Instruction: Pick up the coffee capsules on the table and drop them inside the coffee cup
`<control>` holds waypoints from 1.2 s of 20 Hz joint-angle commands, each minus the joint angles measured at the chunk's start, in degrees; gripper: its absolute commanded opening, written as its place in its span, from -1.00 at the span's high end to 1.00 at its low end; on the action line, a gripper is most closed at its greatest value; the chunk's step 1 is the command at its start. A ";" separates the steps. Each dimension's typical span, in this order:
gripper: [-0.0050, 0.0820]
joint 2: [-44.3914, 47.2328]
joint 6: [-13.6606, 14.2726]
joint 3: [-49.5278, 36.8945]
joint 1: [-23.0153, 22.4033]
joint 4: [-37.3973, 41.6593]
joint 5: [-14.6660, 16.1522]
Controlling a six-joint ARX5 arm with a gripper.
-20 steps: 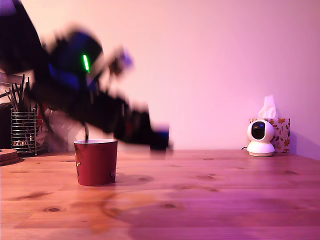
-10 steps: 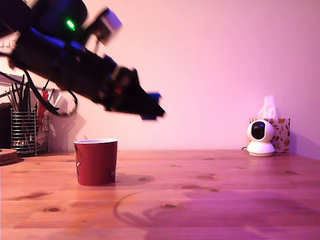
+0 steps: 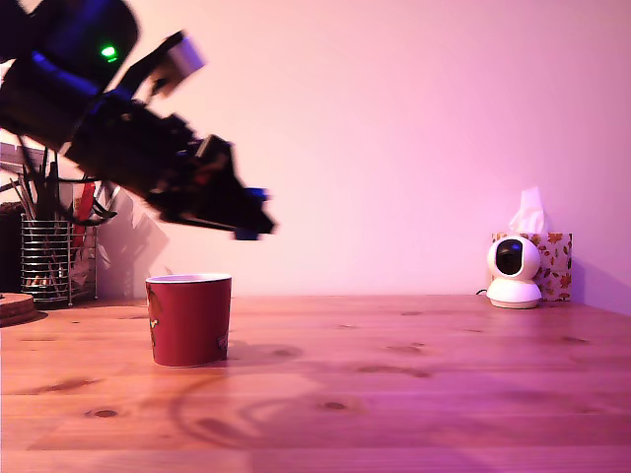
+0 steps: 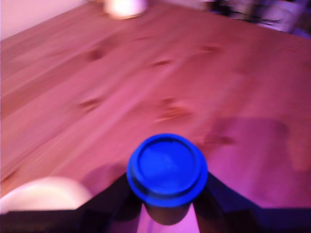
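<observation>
A: Fingers (image 4: 167, 213) first. What have they got?

B: Fingers pinched shut on a blue capsule (image 4: 167, 169); the wrist view shows its round blue lid face-on, the dark body tucked between the two dark fingers (image 4: 221, 199). In the exterior view it is only a small blue fleck (image 3: 253, 234) at the tip of the arm.

A: And what has changed in the last second?

B: A second ago the arm was low and blurred, its tip near the desk to the right of the red coffee cup (image 3: 189, 319). Half a second ago it had lifted, tip slightly further left. Now the tip has drawn back left and hangs above the cup, a little right of its rim. I'd judge the pick is done and this is the carry; the drop needs the tip a bit further left first.

A: Where's the cup in the wrist view?

B: Only a pale curved rim (image 4: 41, 194), cut off at the picture's edge, beside the fingers.

A: What can't you make out?

B: No other capsule shows on the desk (image 3: 414, 384) in either view, and the cup's inside is hidden, so I can't tell how many are in it. The wrist view is blurred throughout.
</observation>
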 commanded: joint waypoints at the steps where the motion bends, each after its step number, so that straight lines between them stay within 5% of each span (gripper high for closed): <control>1: 0.63 -0.90 -2.56 -0.11 1.40 0.42 -0.81; 5: 0.63 -0.90 -6.19 0.20 4.31 -0.02 -1.42; 16: 0.63 -0.81 -6.27 8.13 6.84 -12.46 -6.58; 24: 0.63 2.58 -5.84 9.84 7.19 -12.81 -8.46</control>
